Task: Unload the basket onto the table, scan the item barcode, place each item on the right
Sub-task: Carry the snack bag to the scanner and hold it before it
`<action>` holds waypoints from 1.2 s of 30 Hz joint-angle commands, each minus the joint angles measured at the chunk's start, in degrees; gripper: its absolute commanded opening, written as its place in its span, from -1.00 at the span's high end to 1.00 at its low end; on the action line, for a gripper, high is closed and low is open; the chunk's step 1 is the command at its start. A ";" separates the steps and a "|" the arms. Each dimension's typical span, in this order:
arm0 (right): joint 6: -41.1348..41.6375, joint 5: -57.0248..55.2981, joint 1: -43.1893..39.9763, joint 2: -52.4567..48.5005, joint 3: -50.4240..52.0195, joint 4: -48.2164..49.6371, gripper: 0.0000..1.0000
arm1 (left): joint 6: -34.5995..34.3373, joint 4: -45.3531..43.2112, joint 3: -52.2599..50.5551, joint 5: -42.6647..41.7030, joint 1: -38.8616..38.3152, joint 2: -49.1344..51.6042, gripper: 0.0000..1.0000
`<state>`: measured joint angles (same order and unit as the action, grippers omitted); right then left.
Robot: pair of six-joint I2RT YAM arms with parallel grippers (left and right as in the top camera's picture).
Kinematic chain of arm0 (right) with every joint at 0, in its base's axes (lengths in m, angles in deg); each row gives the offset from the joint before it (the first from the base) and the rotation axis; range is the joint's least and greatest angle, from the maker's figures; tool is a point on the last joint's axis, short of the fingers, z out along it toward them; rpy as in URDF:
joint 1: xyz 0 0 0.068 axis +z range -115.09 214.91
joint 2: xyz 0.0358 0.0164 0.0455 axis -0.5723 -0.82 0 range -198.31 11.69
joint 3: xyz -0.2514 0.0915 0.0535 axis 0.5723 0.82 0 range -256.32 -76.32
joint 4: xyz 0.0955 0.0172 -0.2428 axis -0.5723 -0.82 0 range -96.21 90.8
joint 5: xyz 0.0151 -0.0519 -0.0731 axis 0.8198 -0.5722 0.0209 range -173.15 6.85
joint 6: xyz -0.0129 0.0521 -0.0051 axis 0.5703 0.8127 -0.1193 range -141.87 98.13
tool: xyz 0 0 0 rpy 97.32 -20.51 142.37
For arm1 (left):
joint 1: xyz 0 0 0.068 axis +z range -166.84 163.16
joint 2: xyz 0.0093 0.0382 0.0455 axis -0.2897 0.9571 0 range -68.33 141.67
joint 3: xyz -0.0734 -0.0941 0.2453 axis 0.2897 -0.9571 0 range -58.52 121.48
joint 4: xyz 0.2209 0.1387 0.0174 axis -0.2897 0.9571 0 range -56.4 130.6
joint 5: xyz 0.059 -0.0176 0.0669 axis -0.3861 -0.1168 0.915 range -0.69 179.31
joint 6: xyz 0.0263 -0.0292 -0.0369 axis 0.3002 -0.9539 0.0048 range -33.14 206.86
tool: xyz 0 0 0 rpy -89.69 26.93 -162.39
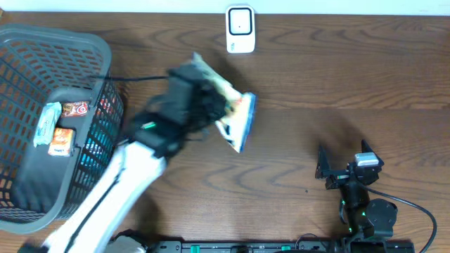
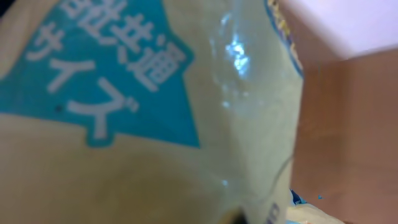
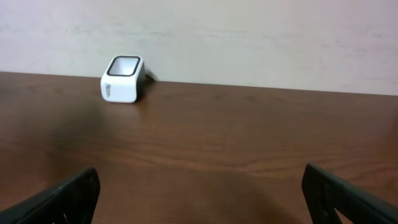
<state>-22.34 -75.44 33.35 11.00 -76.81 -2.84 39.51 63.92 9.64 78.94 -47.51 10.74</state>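
Dark wooden table (image 1: 337, 77) against a pale wall, with the white scanner (image 1: 240, 29) standing at its far edge. On my left arm, the left gripper (image 1: 214, 105) is clamped tight on the snack packet (image 1: 238, 118). The yellow-and-blue bag is held up above mid-table, apart from the scanner and to the right of the grey basket (image 1: 56, 29), which holds a few other packs. The bag fills my left wrist view, blurred. The right gripper (image 1: 343, 160) rests near the front edge, its 2 fingers spread wide, holding nothing.
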 commanded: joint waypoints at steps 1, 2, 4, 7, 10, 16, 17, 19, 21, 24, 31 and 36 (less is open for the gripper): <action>0.61 -0.28 0.90 0.35 0.17 -0.07 -0.99 | 1.90 0.04 0.57 7.85 -4.57 7.93 0.85; 0.59 -0.28 0.90 0.35 0.17 -0.07 -0.99 | 1.88 0.04 0.57 8.50 -5.31 10.71 0.85; 0.59 -0.28 0.90 0.35 0.17 -0.07 -0.99 | 1.70 0.00 0.57 8.48 -5.86 15.30 0.85; 0.59 -0.28 0.90 0.35 0.17 -0.07 -0.98 | 1.20 0.09 0.57 8.22 -5.95 20.98 0.85; 0.59 -0.28 0.90 0.35 0.17 -0.07 -0.98 | 1.22 0.13 0.57 8.04 -5.95 24.68 0.11; 0.61 -0.28 0.90 0.35 0.17 -0.07 -0.99 | 4.55 4.55 4.74 8.79 -5.22 20.41 -0.97; 0.61 -0.28 0.90 0.35 0.17 -0.07 -0.99 | 4.70 6.16 5.66 9.55 -5.05 19.26 -0.97; 0.61 -0.28 0.90 0.35 0.17 -0.07 -0.99 | 4.74 8.72 6.78 11.72 -5.01 16.81 -0.76; 0.61 -0.28 0.90 0.35 0.17 -0.07 -0.99 | 4.72 9.51 6.84 13.77 -5.01 14.12 0.33; 0.59 -0.28 0.90 0.35 0.17 -0.07 -0.99 | 4.70 9.05 6.86 14.10 -5.01 11.85 0.85; 0.59 -0.28 0.90 0.35 0.17 -0.07 -0.99 | 4.15 5.44 6.54 14.08 -4.96 13.92 0.85; 0.61 -0.28 0.90 0.35 0.17 -0.07 -0.99 | 1.57 3.63 6.16 13.77 -4.96 20.85 0.85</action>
<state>-22.31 -75.46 33.35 11.00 -76.81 -2.82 43.13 67.59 16.13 91.68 -52.67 26.59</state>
